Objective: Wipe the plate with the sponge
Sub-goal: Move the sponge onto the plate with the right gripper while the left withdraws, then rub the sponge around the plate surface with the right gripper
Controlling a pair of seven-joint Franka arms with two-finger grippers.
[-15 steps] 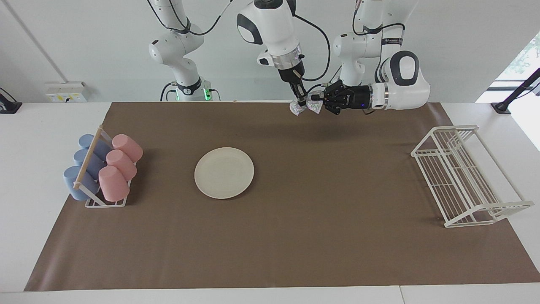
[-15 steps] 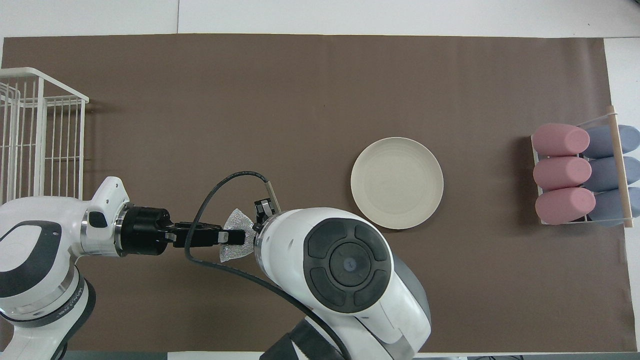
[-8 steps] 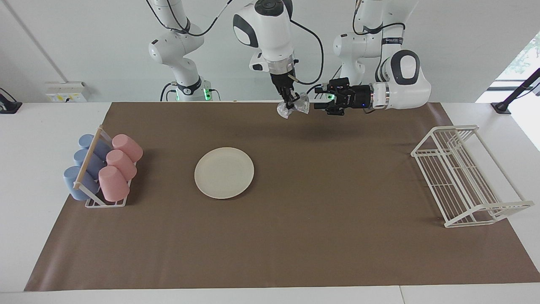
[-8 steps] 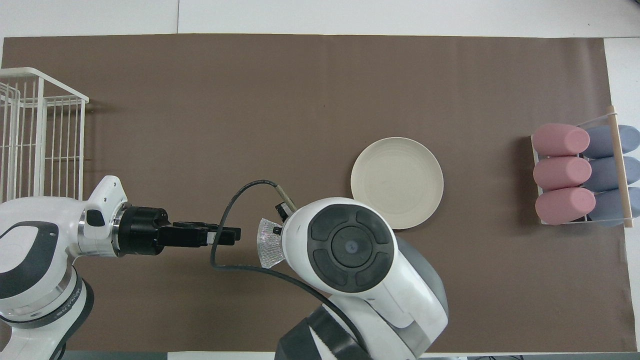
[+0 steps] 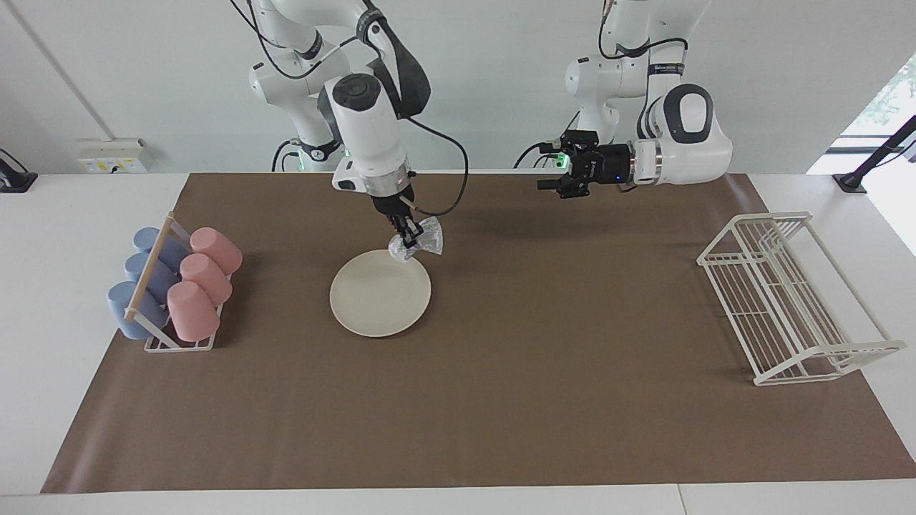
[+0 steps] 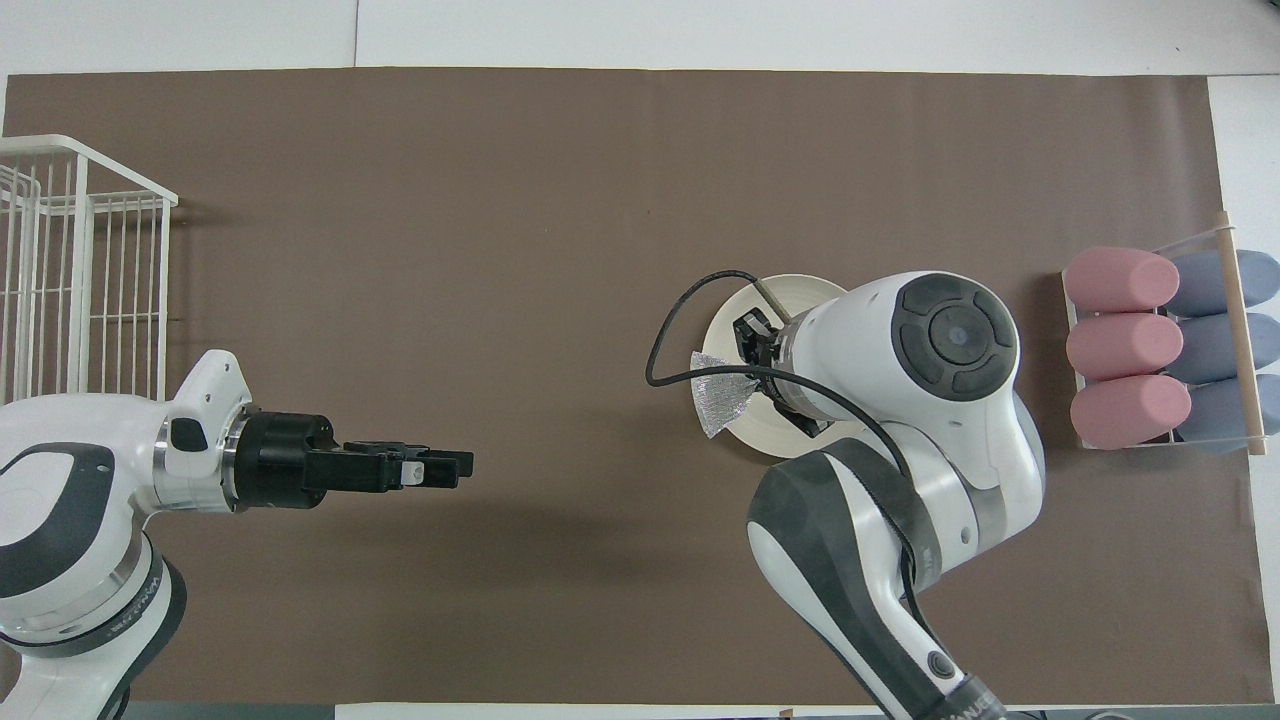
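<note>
Since the wipe depends on bringing pad down onto dish, what matters in the facing view is how the sponge (image 5: 417, 244) hangs over the plate (image 5: 380, 292): it dangles from the right gripper (image 5: 406, 239), pinched shut on it, above the plate's edge nearest the robots, toward the left arm's end, and whether it touches the rim cannot be told. The plate's bare middle lies below the claw and farther from the robots, so I judge the next move to be a short drop and a stroke that way. The left gripper (image 5: 552, 175) hangs empty, well apart from the plate toward the left arm's end, waiting; its jaws look parted.

Seen from overhead, the sponge (image 6: 722, 396) overlaps the plate's (image 6: 800, 288) rim on the left arm's side, the right gripper (image 6: 757, 372) and its wrist covering much of the plate. The left gripper (image 6: 455, 465) points toward the plate from well apart, plainly the farther arm.
</note>
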